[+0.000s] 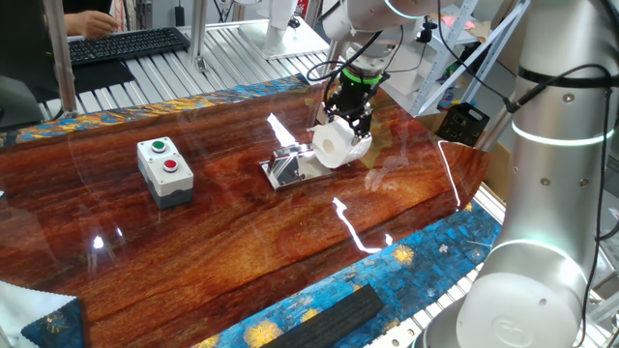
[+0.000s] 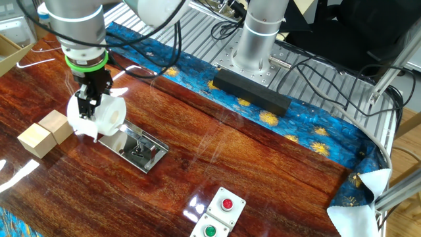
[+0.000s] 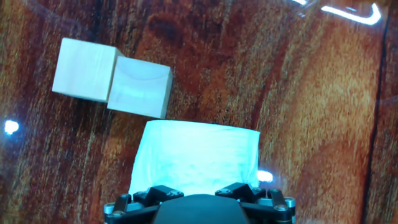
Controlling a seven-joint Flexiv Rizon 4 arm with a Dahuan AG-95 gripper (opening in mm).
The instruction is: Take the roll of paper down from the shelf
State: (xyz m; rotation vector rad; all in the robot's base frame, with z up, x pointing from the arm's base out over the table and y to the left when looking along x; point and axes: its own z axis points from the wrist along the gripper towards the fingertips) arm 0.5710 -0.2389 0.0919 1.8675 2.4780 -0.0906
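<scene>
The white roll of paper hangs in my gripper, which is shut on it from above. The roll is lifted clear of the shelf, a small chrome holder with a mirror-like base plate lying on the wooden table. In the other fixed view the roll sits just left of and above the shelf, with my gripper clamped on it. In the hand view the roll fills the lower middle, right in front of my gripper.
Two tan wooden blocks lie left of the roll, also in the hand view. A grey button box stands at the table's left. A black bar lies on the blue cloth at the near edge.
</scene>
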